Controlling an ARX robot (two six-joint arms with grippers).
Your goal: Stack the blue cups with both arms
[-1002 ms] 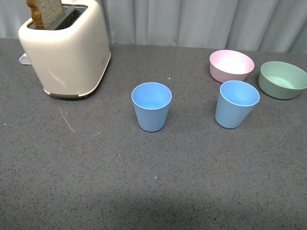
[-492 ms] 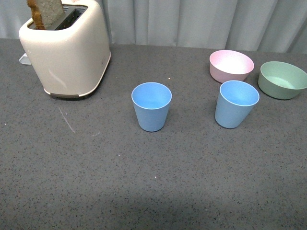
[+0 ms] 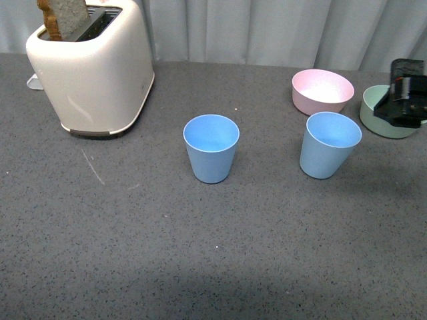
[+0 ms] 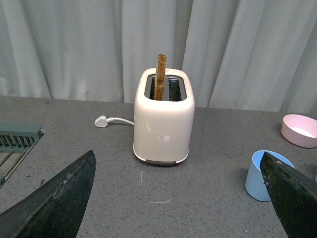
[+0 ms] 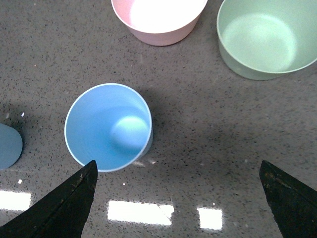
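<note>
Over the right side of the table (image 3: 133,253), the right gripper (image 5: 178,163) hangs with jaws wide apart, near the right blue cup (image 3: 329,145). The cup wall should sit centred between the fingers before closing. The left gripper (image 4: 177,153), jaws likewise apart, stands well apart from the middle blue cup (image 3: 211,148).

green bowl (image 3: 368,108): partly behind right arm (image 3: 408,100); arm cut by edge | toast (image 3: 63,17): top cropped
</note>
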